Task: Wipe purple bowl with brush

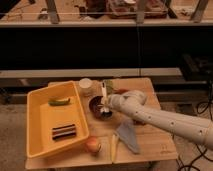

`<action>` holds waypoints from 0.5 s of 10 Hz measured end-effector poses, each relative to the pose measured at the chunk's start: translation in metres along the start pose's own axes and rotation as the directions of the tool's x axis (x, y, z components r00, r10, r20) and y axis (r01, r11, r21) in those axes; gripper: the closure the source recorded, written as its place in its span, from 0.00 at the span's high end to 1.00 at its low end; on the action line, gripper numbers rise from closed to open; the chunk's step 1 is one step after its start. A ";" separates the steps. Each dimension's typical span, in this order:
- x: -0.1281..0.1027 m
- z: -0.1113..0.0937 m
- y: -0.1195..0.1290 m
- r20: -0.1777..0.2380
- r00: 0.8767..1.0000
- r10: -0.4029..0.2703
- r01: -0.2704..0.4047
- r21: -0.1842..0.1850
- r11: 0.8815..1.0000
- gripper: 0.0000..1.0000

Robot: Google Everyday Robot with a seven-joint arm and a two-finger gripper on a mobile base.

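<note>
The purple bowl (96, 105) stands on the wooden table just right of the yellow tray. My gripper (107, 103) is at the bowl's right rim, at the end of the white arm that reaches in from the lower right. It is shut on the brush (103, 92). The brush's slim white handle sticks up above the gripper, and its pale head points down into the bowl. The gripper hides the right part of the bowl.
A yellow tray (37, 125) at the left holds a green item (59, 101) and a dark striped item (65, 131). A cream cup (86, 85) and a reddish-brown dish (121, 92) stand behind the bowl. An apple (92, 145), a pale yellow strip (113, 147) and a grey cloth (129, 136) lie in front.
</note>
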State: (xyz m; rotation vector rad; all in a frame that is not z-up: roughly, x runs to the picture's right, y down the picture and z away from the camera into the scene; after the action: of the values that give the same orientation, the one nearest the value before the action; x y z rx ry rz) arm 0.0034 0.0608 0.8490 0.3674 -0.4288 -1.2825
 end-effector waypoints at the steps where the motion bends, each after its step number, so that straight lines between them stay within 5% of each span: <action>1: 0.002 0.000 0.004 -0.015 1.000 -0.004 0.003 -0.012 1.000 0.00; 5: 0.024 0.016 0.011 -0.064 0.998 -0.025 0.024 -0.019 1.000 0.00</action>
State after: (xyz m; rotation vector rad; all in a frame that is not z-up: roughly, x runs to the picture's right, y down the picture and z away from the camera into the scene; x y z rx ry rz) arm 0.0103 0.0403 0.8706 0.3987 -0.3595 -1.2942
